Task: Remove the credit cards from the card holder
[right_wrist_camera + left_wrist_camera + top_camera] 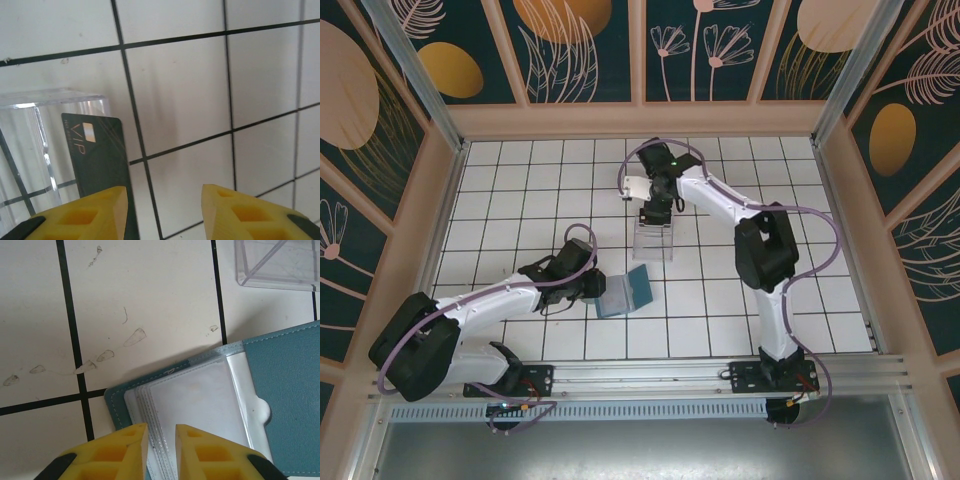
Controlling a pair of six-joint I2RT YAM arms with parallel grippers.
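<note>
Down on the white-tiled worktop (520,190) the teal card holder (625,292) lies open just in front of the left arm (490,300), its grey-blue lining and a stack of clear plastic sleeves (200,400) facing up. From the left wrist view, the left jaws are closed to a narrow gap on the near edge of those sleeves, and the yellow fingers (120,452) are parted over the holder there. A little farther back sits a clear plastic tray (653,240), with bare tile between it and the holder. The right arm (760,250) reaches over to it, and the right jaws hang above the tray. They stand partly open, and the yellow fingers (85,215) have nothing between them but tile. A black card (100,160) with "VIP" printed on it and a small pale chip stands tilted at the tray's wall, just beside one right finger and not clamped. I can't tell whether it rests inside the tray or leans against its outside.
</note>
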